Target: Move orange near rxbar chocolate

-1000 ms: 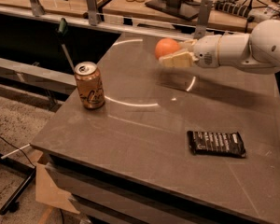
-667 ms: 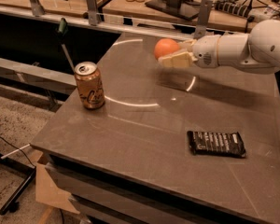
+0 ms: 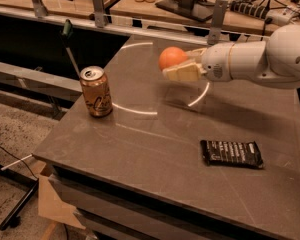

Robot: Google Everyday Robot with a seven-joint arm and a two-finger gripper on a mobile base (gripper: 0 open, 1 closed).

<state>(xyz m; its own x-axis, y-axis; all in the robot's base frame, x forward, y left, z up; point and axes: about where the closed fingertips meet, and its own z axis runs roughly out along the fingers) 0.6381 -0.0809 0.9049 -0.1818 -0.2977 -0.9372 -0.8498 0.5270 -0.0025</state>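
The orange (image 3: 171,57) is a smooth round fruit held between the cream fingers (image 3: 182,72) of my gripper (image 3: 179,63), above the far middle of the grey table (image 3: 140,144). My white arm reaches in from the right. The gripper is shut on the orange and holds it clear of the tabletop. The rxbar chocolate (image 3: 232,153) is a flat black wrapped bar with white print, lying on the table to the front right, well below and right of the orange.
A tan-gold soda can (image 3: 96,91) stands upright near the table's left edge. A thin rod with a dark tip (image 3: 66,31) rises behind it. Metal rails and a bench with bottles and cables run along the back.
The arm and orange have shifted slightly left and toward the front; the can and bar have not moved.
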